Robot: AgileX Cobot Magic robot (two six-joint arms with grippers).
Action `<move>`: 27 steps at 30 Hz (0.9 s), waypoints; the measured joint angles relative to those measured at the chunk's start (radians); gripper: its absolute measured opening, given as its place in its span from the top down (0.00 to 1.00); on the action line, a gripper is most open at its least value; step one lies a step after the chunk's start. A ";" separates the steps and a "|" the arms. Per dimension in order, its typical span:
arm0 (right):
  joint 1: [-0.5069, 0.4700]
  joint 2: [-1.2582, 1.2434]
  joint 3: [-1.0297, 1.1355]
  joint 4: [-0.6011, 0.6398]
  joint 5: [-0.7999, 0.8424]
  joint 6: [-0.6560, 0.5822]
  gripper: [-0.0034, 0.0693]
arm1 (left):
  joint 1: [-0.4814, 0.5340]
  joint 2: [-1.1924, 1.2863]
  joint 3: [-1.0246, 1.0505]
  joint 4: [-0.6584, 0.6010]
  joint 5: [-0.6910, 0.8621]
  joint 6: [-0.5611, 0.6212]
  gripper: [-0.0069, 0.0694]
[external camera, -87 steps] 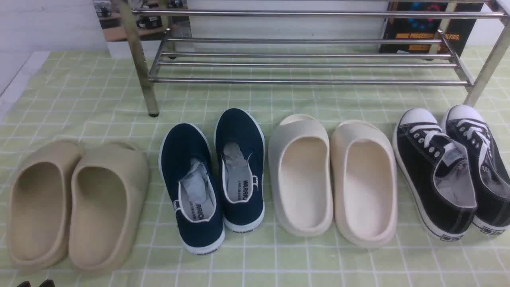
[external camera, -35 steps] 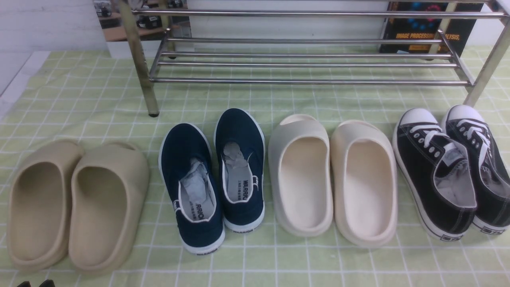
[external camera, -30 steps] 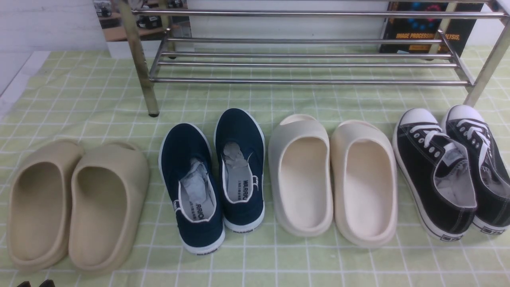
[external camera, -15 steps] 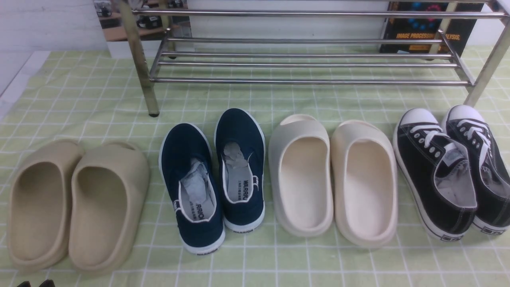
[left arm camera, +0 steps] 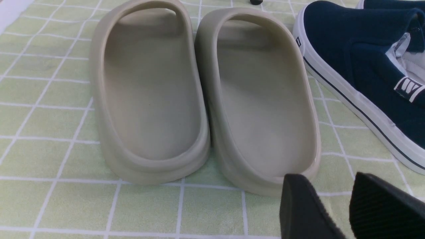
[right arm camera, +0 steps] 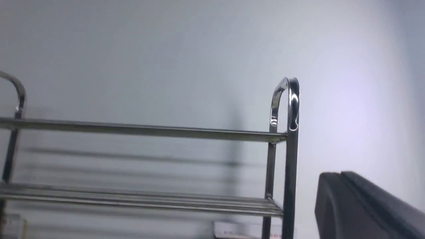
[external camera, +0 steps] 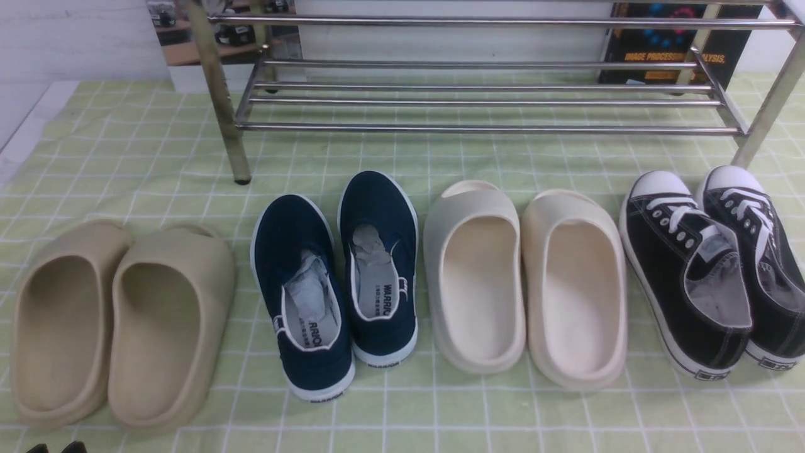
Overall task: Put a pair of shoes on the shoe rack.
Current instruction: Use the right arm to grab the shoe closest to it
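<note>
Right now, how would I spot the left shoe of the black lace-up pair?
Find the chrome rack, then the row of footwear on the green checked cloth before it. At the row's right end, beside the cream clogs, lies the black sneaker. Its black lace-up twin sits farther right.

Front view: saw shoe rack (external camera: pixel 490 130) cut off at 12 o'clock, outer black sneaker (external camera: pixel 777 327) clipped at 3, left gripper (external camera: pixel 58 448) mostly cropped at 8.

The black lace-up sneakers (external camera: pixel 685 277) look like matt woven canvas with smooth rubber toes; the long-railed rack (external camera: pixel 490 129) is glossy, smooth metal.
</note>
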State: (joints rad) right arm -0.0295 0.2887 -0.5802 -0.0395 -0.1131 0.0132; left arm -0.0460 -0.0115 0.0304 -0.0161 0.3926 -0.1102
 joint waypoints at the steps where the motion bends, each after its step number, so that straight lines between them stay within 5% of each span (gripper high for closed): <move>1: 0.000 0.066 -0.050 0.000 0.066 -0.013 0.94 | 0.000 0.000 0.000 0.000 0.000 0.000 0.60; 6: 0.000 0.331 -0.195 0.040 0.481 -0.019 0.94 | 0.000 0.000 0.000 0.000 0.000 0.000 0.60; 12: 0.002 0.641 -0.250 0.272 0.922 -0.062 0.88 | 0.000 0.000 0.000 0.000 0.000 0.000 0.60; 15: 0.020 0.728 -0.260 0.330 0.978 -0.106 0.78 | 0.000 0.000 0.000 0.000 0.000 0.000 0.60; 22: 0.134 0.951 -0.346 0.286 1.024 -0.135 0.29 | 0.000 0.000 0.000 0.000 0.000 0.000 0.60; 27: 0.197 1.096 -0.402 0.158 0.992 -0.025 0.18 | 0.000 0.000 0.000 0.000 0.000 0.000 0.60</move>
State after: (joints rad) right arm 0.1680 1.3844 -0.9822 0.1186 0.8784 -0.0118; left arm -0.0460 -0.0115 0.0304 -0.0161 0.3926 -0.1102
